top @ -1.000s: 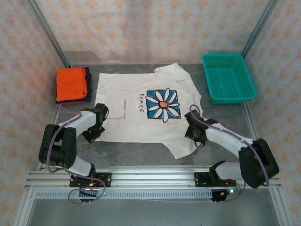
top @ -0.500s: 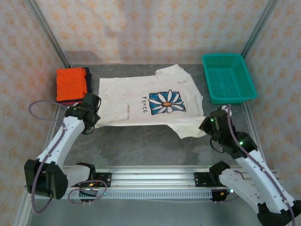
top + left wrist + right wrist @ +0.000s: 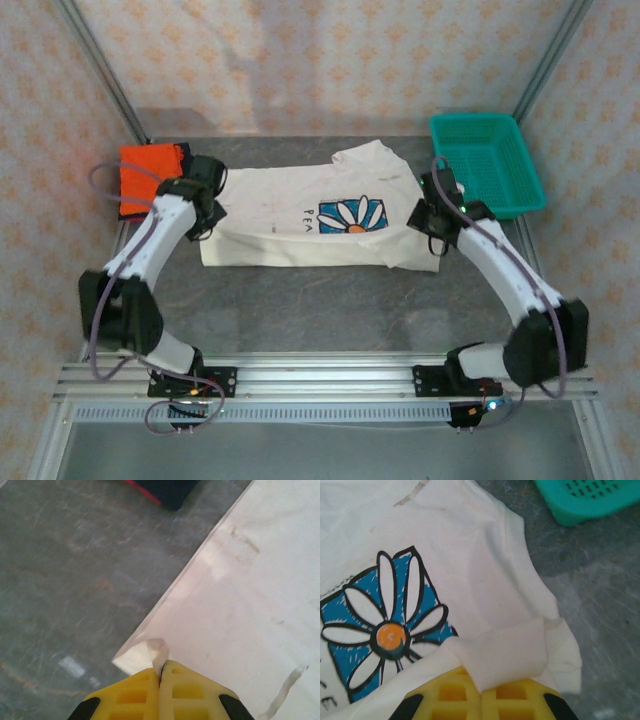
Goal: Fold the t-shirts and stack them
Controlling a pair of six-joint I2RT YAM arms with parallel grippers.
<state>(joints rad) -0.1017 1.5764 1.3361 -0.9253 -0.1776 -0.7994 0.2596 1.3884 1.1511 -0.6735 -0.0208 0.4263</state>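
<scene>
shirt work from my remote seat: the white shirt [image 3: 300,225] lies in the middle of the tabletop [image 3: 300,310], its near edge being lifted by both my tools while the far part still rests on the table. its long axis runs left to right across my overhead view, hem end toward the left and collar end toward the right, near the teal basket [image 3: 485,165]. one short sleeve sticks out toward the far side. the lifted cloth covers the lower part of the daisy print [image 3: 352,215], and i can read just part of the lettering beside it.

my left tool [image 3: 210,212] sits at the shirt's left end, its yellow fingers [image 3: 135,695] pressed together with a small corner of white cloth pinched between them. my right tool [image 3: 432,232] is at the right end, also closed, with a rolled band of white cloth draped over and clamped in its tips by the sleeve.

far left, an orange shirt [image 3: 150,170] rests folded on top of a navy shirt [image 3: 172,489], just beside the white shirt's hem end.
</scene>
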